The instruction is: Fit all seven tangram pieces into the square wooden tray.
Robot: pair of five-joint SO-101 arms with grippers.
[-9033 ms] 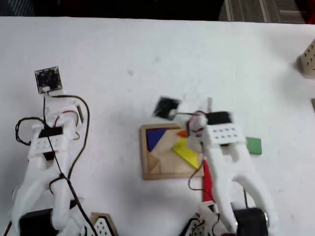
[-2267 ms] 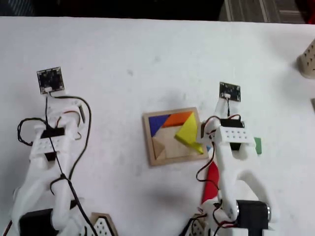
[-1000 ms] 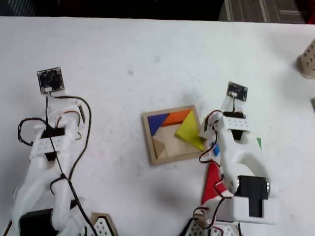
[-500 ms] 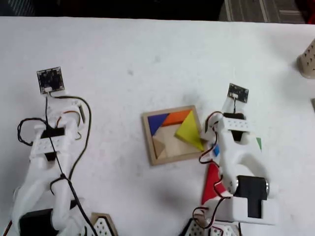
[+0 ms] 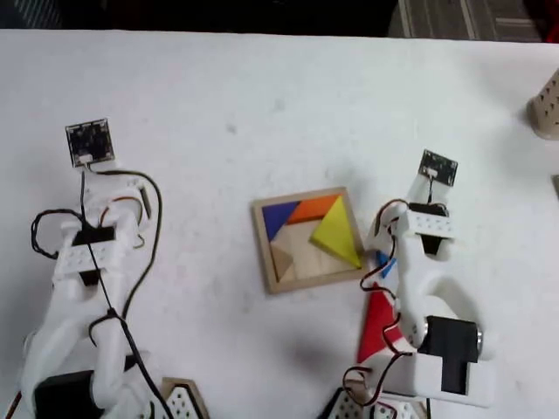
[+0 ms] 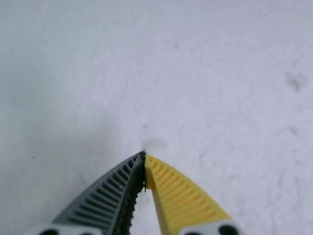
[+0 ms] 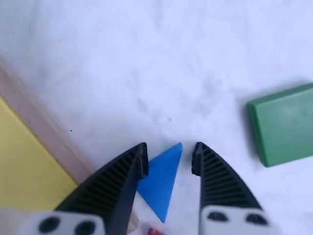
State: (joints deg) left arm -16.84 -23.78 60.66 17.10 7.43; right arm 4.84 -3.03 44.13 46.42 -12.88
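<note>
The square wooden tray [image 5: 265,251] lies mid-table, slightly turned. In it are a dark blue triangle [image 5: 277,218], an orange piece [image 5: 316,209], a big yellow triangle [image 5: 336,236] and a small wood-coloured triangle [image 5: 281,259]. The right arm [image 5: 425,229] stands just right of the tray. Its gripper [image 7: 169,156] is open, low over the table, with a small light blue triangle [image 7: 164,178] between the fingers. Beside it lie a green piece [image 7: 283,125] and the tray rim [image 7: 44,129]. A red triangle [image 5: 377,321] lies by the right arm's base. The left gripper [image 6: 144,157] is shut over bare table.
The left arm [image 5: 83,253] stands far left, well away from the tray. A pale perforated object [image 5: 548,105] sits at the right edge. The table is white, with open room beyond and left of the tray.
The yellow triangle, earlier propped over the tray's right rim at the right gripper, now lies flat inside. The right arm has drawn back to the right, over the light blue triangle. The left arm is still.
</note>
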